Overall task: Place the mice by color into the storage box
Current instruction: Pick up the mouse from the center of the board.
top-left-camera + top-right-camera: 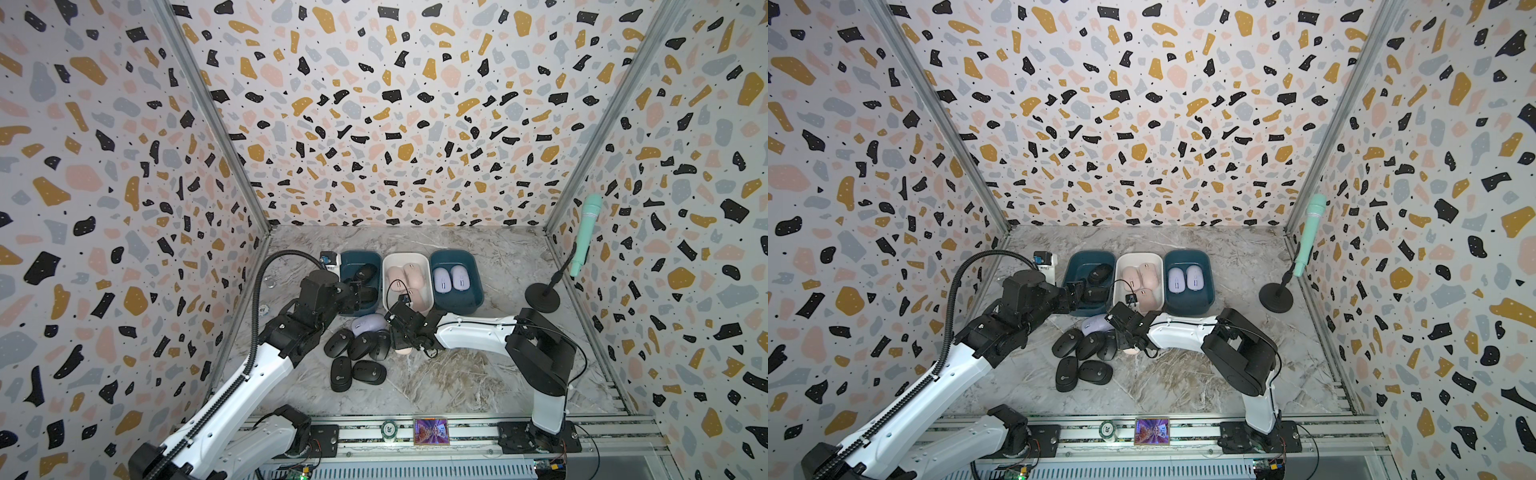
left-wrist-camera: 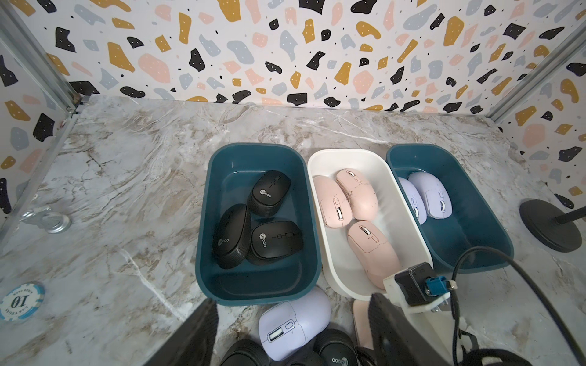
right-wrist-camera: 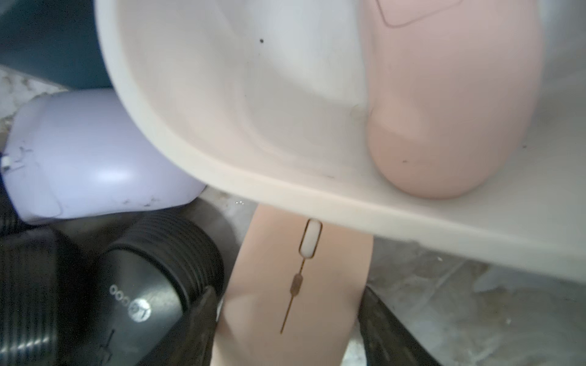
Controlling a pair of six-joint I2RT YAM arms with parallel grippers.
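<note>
Marble-look tabletop (image 1: 457,382) inside speckled walls (image 1: 374,124) (busy wallpaper, honestly). Right pincer (image 3: 290,298) is open around a pale pink oval plastic mouse (image 3: 333,269), just short of the white plastic bin (image 3: 285,198) ahead of it. Left pincer (image 1: 356,294) hangs wide apart, gripping nothing; dark teal plastic bin (image 2: 253,286) with three black oval mice (image 2: 269,193) sits just ahead, lavender oval mouse (image 2: 295,320) underneath.

Pink mouse (image 3: 295,285) between fingers (image 3: 204,317), beside white bin (image 3: 285,193)

pink mouse (image 3: 269,272) lies just outside white bin (image 3: 285,195).
</note>
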